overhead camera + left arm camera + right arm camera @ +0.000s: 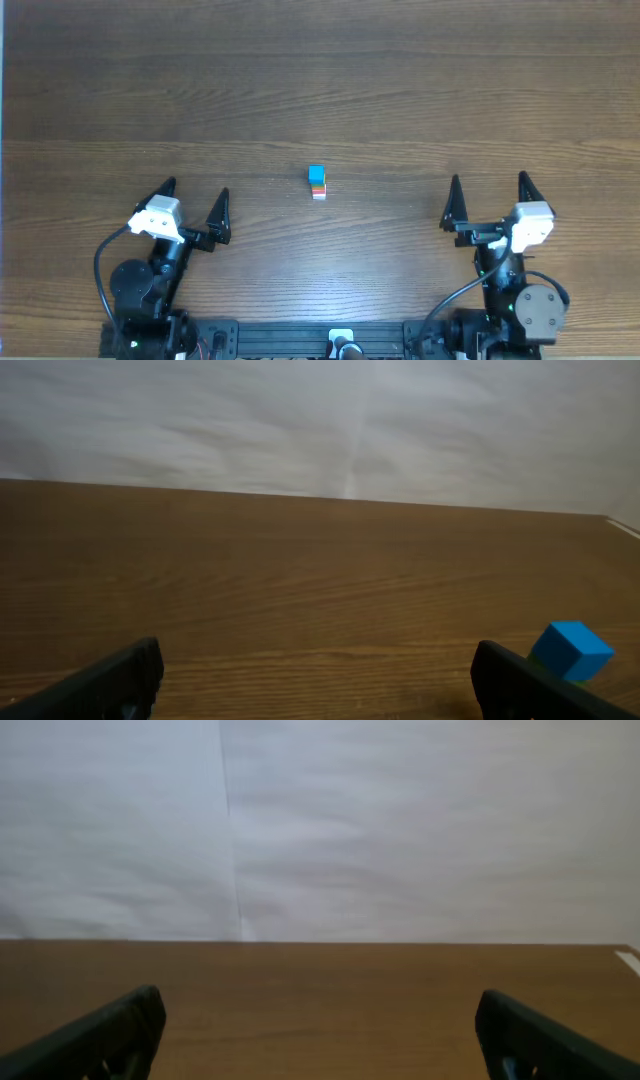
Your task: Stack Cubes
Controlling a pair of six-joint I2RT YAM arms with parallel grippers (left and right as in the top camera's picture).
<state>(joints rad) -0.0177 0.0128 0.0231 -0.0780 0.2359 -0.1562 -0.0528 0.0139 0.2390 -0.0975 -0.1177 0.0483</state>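
So the stack of cubes point(317, 184) was found pretty much dead centre on the wooden table point(320, 80), roughly midway between the two arms and a little farther out from the bases than either gripper. A blue cube point(316, 174) was perched on top, with an orange-looking layer seen under it and something pale at the very bottom (the lower cubes were too small in the top view to be called with any confidence). The whole thing was stood upright, well apart from both arms. The left gripper point(195, 189) was parked close to its own base, fingers spread wide and empty, and it was angled slightly inward rather than pointed straight up the table. In the left wrist view the blue cube could be picked out just past the dark finger point(525, 685) on the stack's side, outside the gap rather than inside it, though how near it sat to that finger couldn't really be judged from there. The right gripper point(489, 181) was set up much the same on the other side: jaws opened wide, not closed on anything, well apart from the stack. Wood grain and a white wall point(320, 820) were what was caught beyond its fingers in the right wrist view.
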